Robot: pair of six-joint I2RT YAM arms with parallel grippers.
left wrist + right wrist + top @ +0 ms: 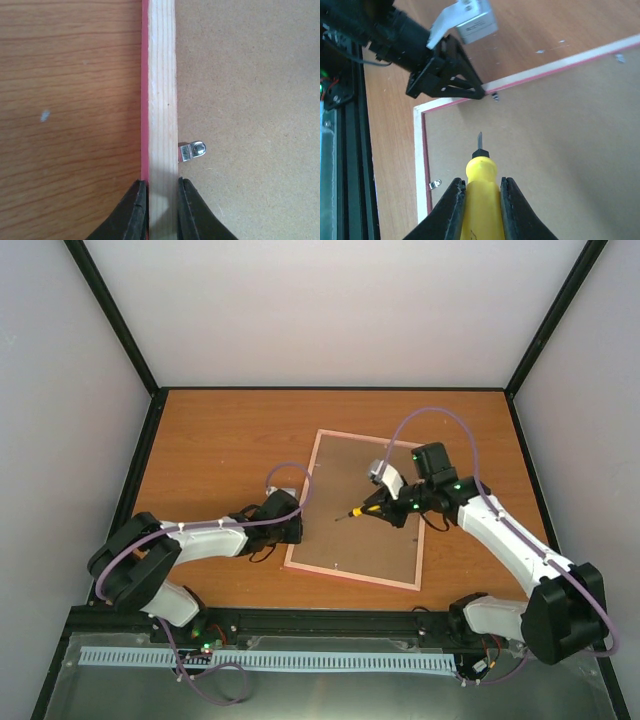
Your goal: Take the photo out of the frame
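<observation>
The frame (300,502) lies face down on the table, thin pink border round a brown backing panel (365,520). The photo is hidden under the panel. My left gripper (297,521) is shut on the frame's left rail, its fingers either side of the pale wood (162,100). A metal clip (192,151) sits on the panel just beyond them. My right gripper (385,508) is shut on a yellow-handled screwdriver (481,200), its tip above the panel (545,145). The left gripper (470,92) shows in the right wrist view on the frame rail (545,70).
Another metal clip (435,184) sits at the frame's near edge. The black table rail (300,620) runs along the front, with cables near the arm bases. Grey walls enclose the wooden table (220,440) on three sides.
</observation>
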